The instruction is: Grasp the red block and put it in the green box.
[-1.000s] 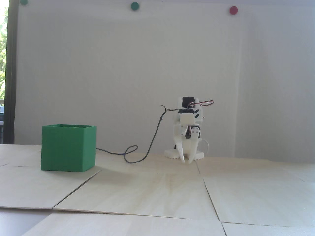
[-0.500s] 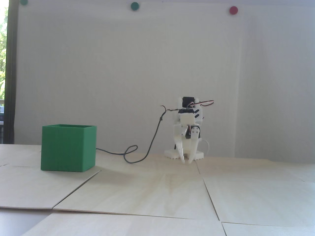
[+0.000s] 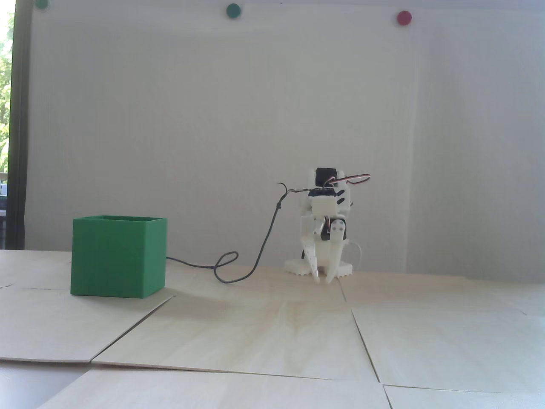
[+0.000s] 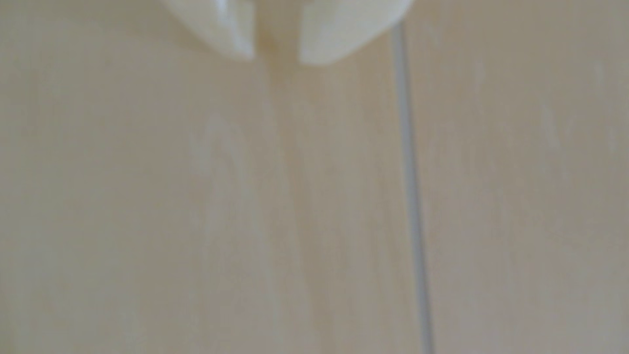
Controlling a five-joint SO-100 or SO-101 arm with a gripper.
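Observation:
The green box (image 3: 111, 257) stands on the pale wooden table at the left of the fixed view, its open top facing up and its inside hidden from this low angle. My white gripper (image 3: 322, 281) hangs at a slant at the arm's base, well to the right of the box, tips just above the table. Its two fingertips nearly meet, with nothing between them. The blurred wrist view shows the gripper (image 4: 276, 59) at the top edge over bare wood. The red block shows in neither view.
A dark cable (image 3: 225, 269) loops across the table between the box and the arm. The arm's white base (image 3: 298, 266) sits by the back wall. Seams (image 3: 362, 336) run between the wooden boards; one seam (image 4: 412, 190) lies right of the fingertips.

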